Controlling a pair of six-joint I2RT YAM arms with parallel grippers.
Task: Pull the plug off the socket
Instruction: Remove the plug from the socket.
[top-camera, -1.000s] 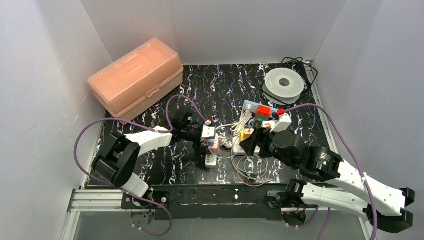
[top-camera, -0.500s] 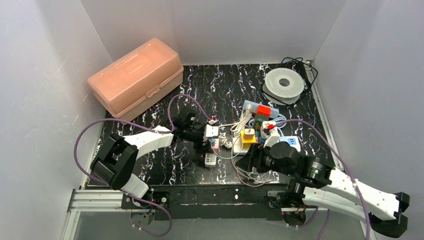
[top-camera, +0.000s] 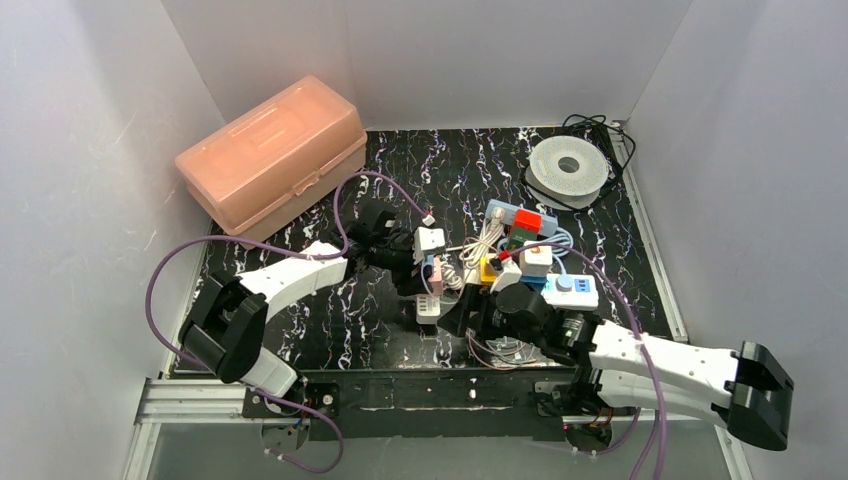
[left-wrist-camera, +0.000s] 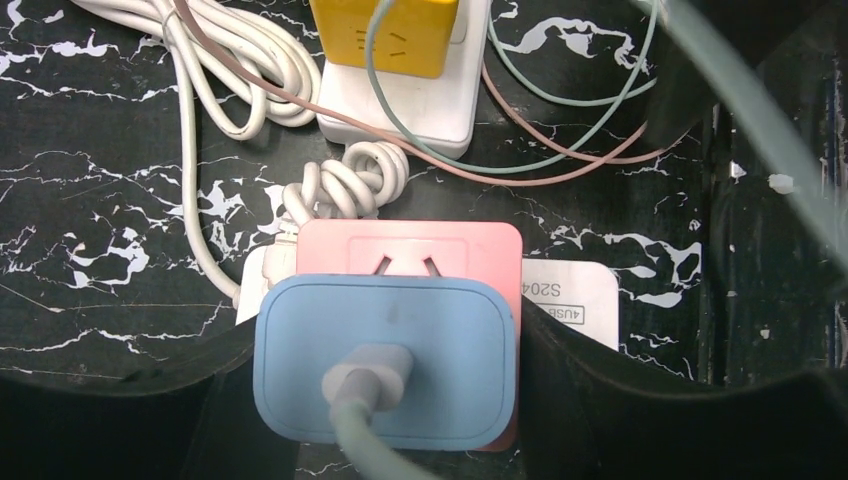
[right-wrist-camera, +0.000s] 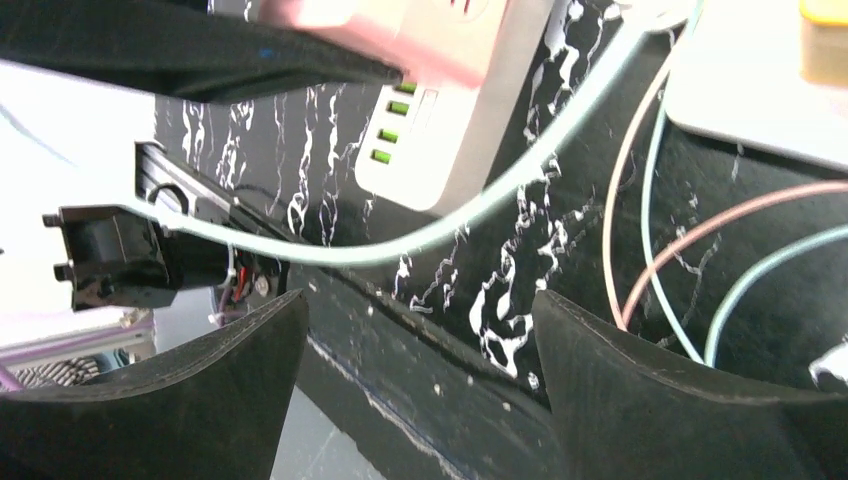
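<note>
Centre's jammed: power strips (top-camera: 427, 308) and looped cables (top-camera: 487, 240) crowd the counter (top-camera: 450, 165). There's an open lane at far middle, between the orange box (top-camera: 270, 150) far left and the spool (top-camera: 567, 165) far right.

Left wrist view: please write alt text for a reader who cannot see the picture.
The left gripper grips a blue plug that sits in a pink socket block. Behind them, on the black marbled table, lie looped white cables and a white power strip carrying a yellow plug.
</note>
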